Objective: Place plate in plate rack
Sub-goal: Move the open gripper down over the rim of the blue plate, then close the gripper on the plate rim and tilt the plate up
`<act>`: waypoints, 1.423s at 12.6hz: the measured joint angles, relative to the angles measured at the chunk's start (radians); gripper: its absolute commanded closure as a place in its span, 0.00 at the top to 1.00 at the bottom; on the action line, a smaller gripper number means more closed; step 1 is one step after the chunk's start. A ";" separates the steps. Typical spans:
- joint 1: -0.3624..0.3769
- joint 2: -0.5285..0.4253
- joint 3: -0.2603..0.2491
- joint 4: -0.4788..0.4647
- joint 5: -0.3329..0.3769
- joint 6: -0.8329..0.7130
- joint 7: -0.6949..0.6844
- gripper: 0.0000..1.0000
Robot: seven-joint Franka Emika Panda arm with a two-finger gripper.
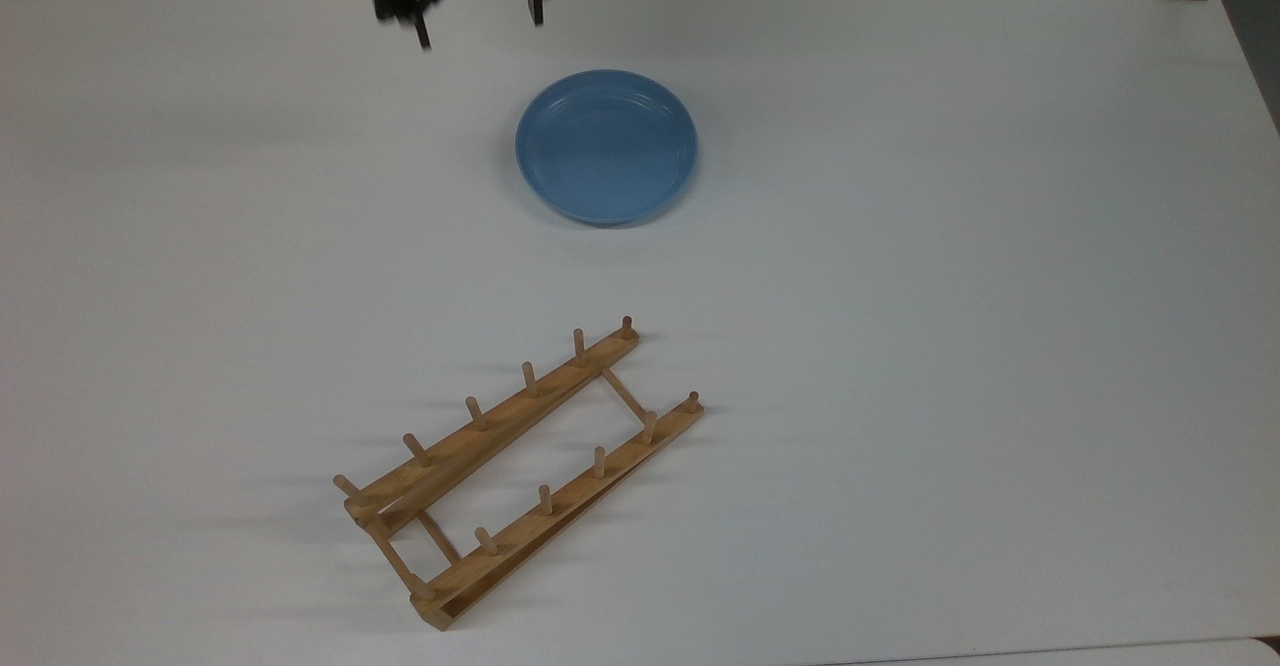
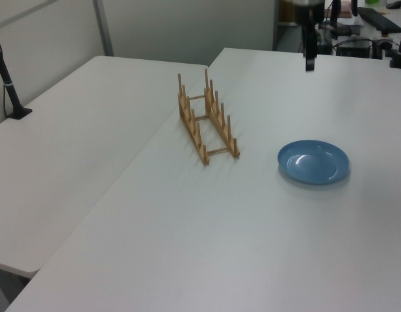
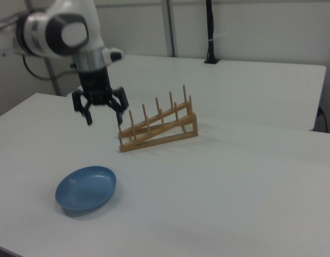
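while the gripper hangs w/ fingers spread, holding nothing, near the table's far edge, the plate lies flat mid-table, apart from the plate rack nearer the front edge. step looks like approach; next it needs to descend onto the plate's rim.
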 measured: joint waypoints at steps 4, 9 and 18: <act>0.000 0.072 0.000 -0.186 -0.014 0.156 -0.137 0.70; 0.006 0.189 0.008 -0.232 -0.067 0.222 -0.146 0.38; 0.023 0.238 0.008 -0.232 -0.067 0.229 -0.125 0.00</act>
